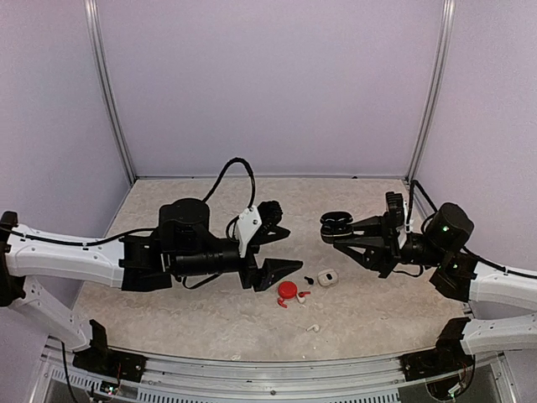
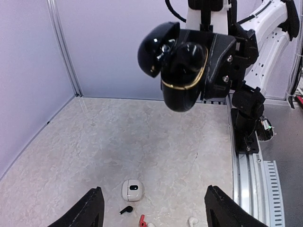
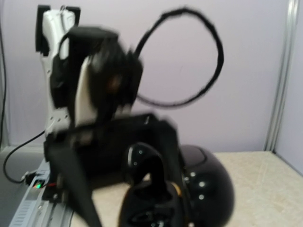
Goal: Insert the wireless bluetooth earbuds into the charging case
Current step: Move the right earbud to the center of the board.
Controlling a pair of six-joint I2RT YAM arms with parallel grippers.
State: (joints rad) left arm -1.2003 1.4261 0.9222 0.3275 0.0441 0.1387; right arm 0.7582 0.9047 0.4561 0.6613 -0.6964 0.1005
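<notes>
- Lying loose on the table point(image 1: 210, 319), a black earbud point(image 2: 126, 210) sat beside the white case point(image 2: 132, 190).
- The black case point(image 2: 182, 71) hung open in the air, pinched by the right gripper point(image 1: 346, 231) (fingers narrow).
- The left gripper point(image 1: 288, 248) stood wide and empty; work up at the held case came next, I judged.

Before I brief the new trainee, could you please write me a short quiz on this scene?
1. True or false: the black case in the right claw has its lid open.
2. The left claw is: A) clamped shut, B) open and empty, C) out of sight.
3. Which colours are the cases lying on the table?
Key: 1 true; 2 B; 3 a white case and a red case.
</notes>
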